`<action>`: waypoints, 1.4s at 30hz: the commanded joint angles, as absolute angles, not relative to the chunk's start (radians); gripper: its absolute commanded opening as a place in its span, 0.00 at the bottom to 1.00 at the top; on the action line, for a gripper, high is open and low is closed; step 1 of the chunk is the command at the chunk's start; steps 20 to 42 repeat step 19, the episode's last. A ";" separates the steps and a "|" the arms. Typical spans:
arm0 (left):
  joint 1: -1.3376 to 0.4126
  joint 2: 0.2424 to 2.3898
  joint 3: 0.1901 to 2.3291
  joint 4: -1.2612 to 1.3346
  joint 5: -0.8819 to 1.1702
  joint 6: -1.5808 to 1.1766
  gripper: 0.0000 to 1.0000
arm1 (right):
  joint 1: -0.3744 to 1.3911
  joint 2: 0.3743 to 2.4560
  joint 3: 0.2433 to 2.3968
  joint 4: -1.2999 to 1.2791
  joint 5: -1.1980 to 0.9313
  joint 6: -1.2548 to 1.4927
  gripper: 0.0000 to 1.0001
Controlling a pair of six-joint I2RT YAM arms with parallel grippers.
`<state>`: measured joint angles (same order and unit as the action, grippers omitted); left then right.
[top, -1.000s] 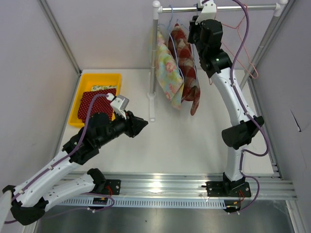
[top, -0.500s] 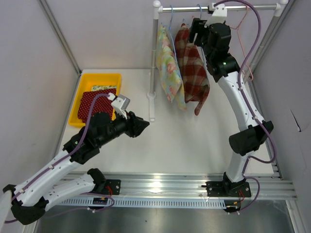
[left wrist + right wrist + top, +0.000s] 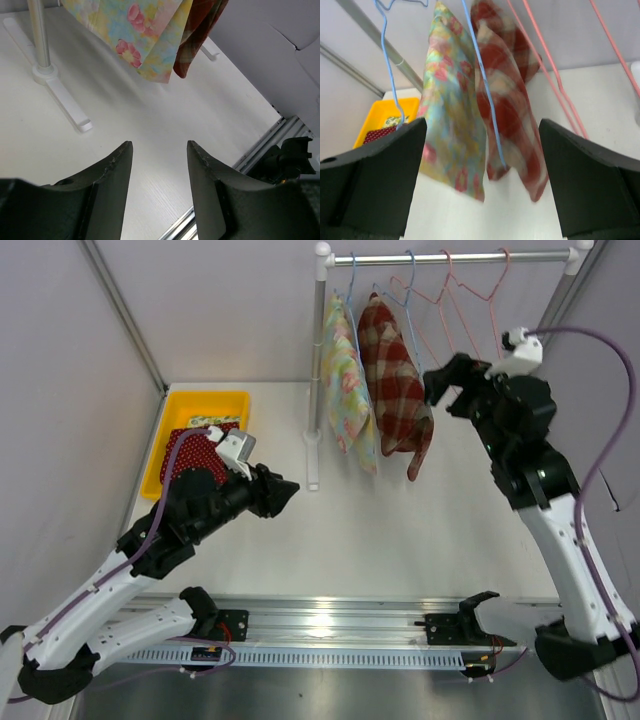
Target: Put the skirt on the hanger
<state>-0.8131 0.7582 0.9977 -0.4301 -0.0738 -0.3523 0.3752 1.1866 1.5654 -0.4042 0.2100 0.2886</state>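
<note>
A red plaid skirt (image 3: 395,380) (image 3: 512,105) hangs on a blue hanger (image 3: 409,280) (image 3: 482,80) from the rack's rail (image 3: 540,255). Left of it a floral skirt (image 3: 345,380) (image 3: 447,100) hangs on another blue hanger (image 3: 351,275). My right gripper (image 3: 446,392) (image 3: 482,122) is open and empty, just right of the plaid skirt and apart from it. My left gripper (image 3: 286,490) (image 3: 159,145) is open and empty, well above the table and left of the rack's foot (image 3: 60,95). In the left wrist view both skirt hems (image 3: 145,35) show at the top.
Pink hangers (image 3: 455,295) (image 3: 550,70) hang bare on the rail, right of the skirts. A yellow bin (image 3: 205,397) at the back left holds a red dotted cloth (image 3: 185,450). The rack's post (image 3: 317,360) stands mid-table. Walls close in on both sides.
My right gripper has opened, let go of the plaid skirt's hanger at the rail, and drawn back down and to the right. The left gripper has opened wider.
</note>
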 commanded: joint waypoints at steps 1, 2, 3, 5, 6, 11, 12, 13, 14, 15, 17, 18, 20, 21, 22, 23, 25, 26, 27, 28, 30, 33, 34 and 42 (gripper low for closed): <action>-0.807 0.742 1.046 -0.457 -0.121 -0.337 0.54 | 0.371 1.021 1.390 -0.495 0.193 0.403 0.99; -0.808 0.741 1.048 -0.460 -0.127 -0.344 0.54 | 0.370 0.940 1.343 -0.503 0.183 0.417 0.99; -0.808 0.736 1.043 -0.465 -0.141 -0.350 0.54 | 0.371 0.905 1.266 -0.530 0.142 0.443 1.00; -0.808 0.735 1.035 -0.469 -0.156 -0.357 0.55 | 0.374 0.835 1.214 -0.575 0.123 0.460 1.00; -0.808 0.732 1.035 -0.472 -0.169 -0.360 0.55 | 0.376 0.818 1.192 -0.600 0.126 0.472 0.99; -0.808 0.706 0.997 -0.483 -0.213 -0.361 0.59 | 0.376 0.712 1.042 -0.640 0.064 0.474 0.99; -0.808 0.703 0.993 -0.503 -0.219 -0.357 0.59 | 0.376 0.683 1.028 -0.643 0.066 0.476 0.99; -0.808 0.701 0.991 -0.517 -0.228 -0.354 0.59 | 0.376 0.672 1.002 -0.647 0.071 0.476 0.99; -0.807 0.701 0.989 -0.541 -0.235 -0.345 0.59 | 0.376 0.666 0.996 -0.650 0.072 0.469 0.99; -0.808 0.696 0.988 -0.552 -0.239 -0.342 0.59 | 0.374 0.660 0.989 -0.653 0.074 0.466 1.00; -0.808 0.686 0.977 -0.563 -0.248 -0.342 0.59 | 0.376 0.661 0.977 -0.650 0.064 0.459 0.99; -0.808 0.678 0.970 -0.561 -0.249 -0.342 0.59 | 0.374 0.661 0.977 -0.650 0.064 0.454 1.00; -0.808 0.663 0.966 -0.558 -0.249 -0.344 0.59 | 0.376 0.666 0.977 -0.650 0.066 0.451 0.99; -0.808 0.663 0.966 -0.558 -0.249 -0.344 0.59 | 0.376 0.666 0.977 -0.650 0.066 0.451 0.99; -0.808 0.663 0.966 -0.558 -0.249 -0.344 0.59 | 0.376 0.666 0.977 -0.650 0.066 0.451 0.99; -0.808 0.663 0.966 -0.558 -0.249 -0.344 0.59 | 0.376 0.666 0.977 -0.650 0.066 0.451 0.99; -0.808 0.663 0.966 -0.558 -0.249 -0.344 0.59 | 0.376 0.666 0.977 -0.650 0.066 0.451 0.99; -0.808 0.663 0.966 -0.558 -0.249 -0.344 0.59 | 0.376 0.666 0.977 -0.650 0.066 0.451 0.99; -0.808 0.663 0.966 -0.558 -0.249 -0.344 0.59 | 0.376 0.666 0.977 -0.650 0.066 0.451 0.99; -0.808 0.663 0.966 -0.558 -0.249 -0.344 0.59 | 0.376 0.666 0.977 -0.650 0.066 0.451 0.99; -0.808 0.663 0.966 -0.558 -0.249 -0.344 0.59 | 0.376 0.666 0.977 -0.650 0.066 0.451 0.99; -0.808 0.663 0.966 -0.558 -0.249 -0.344 0.59 | 0.376 0.666 0.977 -0.650 0.066 0.451 0.99; -0.808 0.663 0.966 -0.558 -0.249 -0.344 0.59 | 0.376 0.666 0.977 -0.650 0.066 0.451 0.99; -0.808 0.663 0.966 -0.558 -0.249 -0.344 0.59 | 0.376 0.666 0.977 -0.650 0.066 0.451 0.99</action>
